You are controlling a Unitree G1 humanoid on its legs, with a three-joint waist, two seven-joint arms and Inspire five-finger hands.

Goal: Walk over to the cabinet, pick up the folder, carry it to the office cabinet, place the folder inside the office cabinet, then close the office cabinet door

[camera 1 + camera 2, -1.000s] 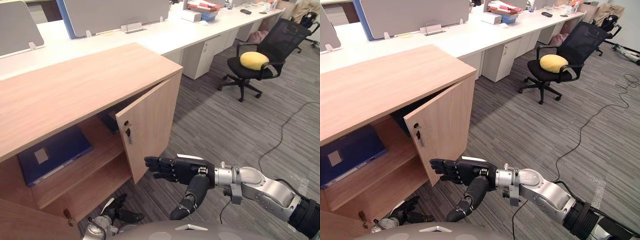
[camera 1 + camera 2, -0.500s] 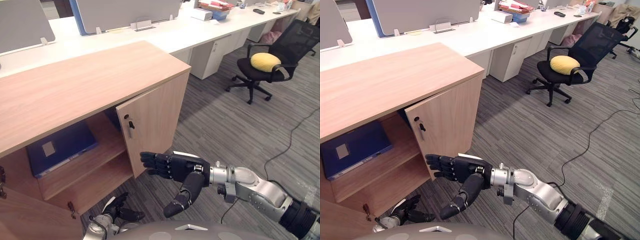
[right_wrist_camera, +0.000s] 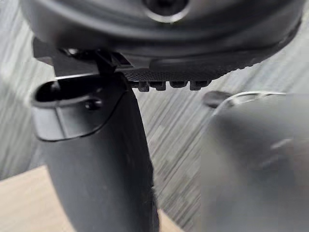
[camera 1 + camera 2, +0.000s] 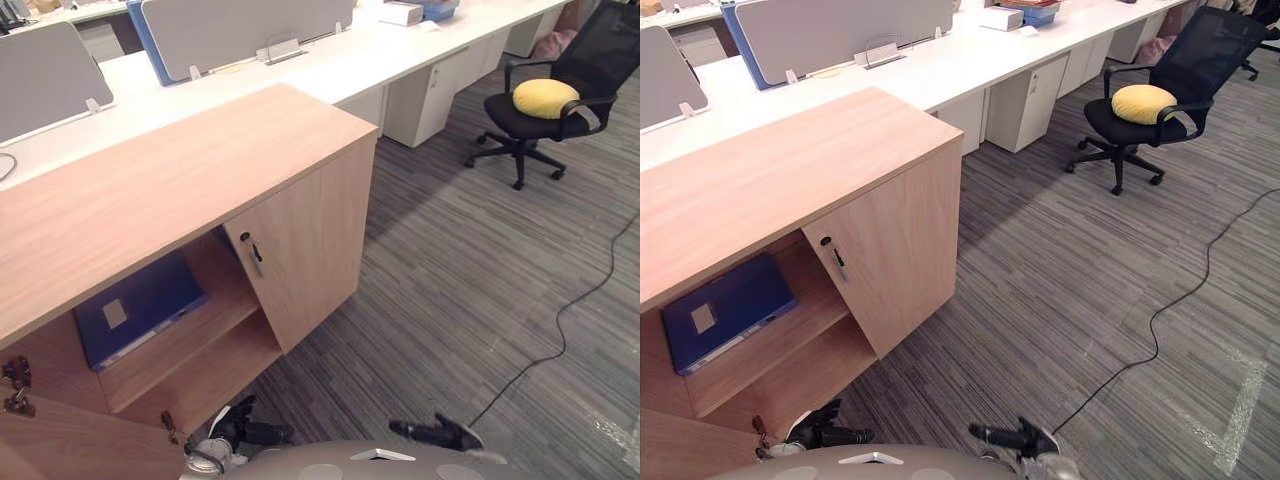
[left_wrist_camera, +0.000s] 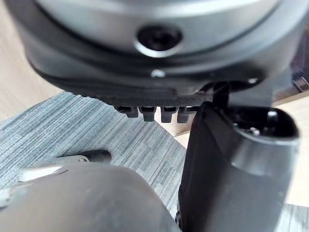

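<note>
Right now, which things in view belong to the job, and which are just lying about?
Job: folder, cabinet, door.
Lying about: chair, cushion, desk.

The right door [image 4: 305, 245] hides the cabinet's [image 4: 180, 170] inside behind it, and you can't tell whether it sits fully flush. The folder's [image 4: 140, 308] label [image 4: 115, 313] is too small to read. The left door [image 4: 55, 450] is cut off at the corner, and the chair [image 4: 560, 95] at the edge.
</note>
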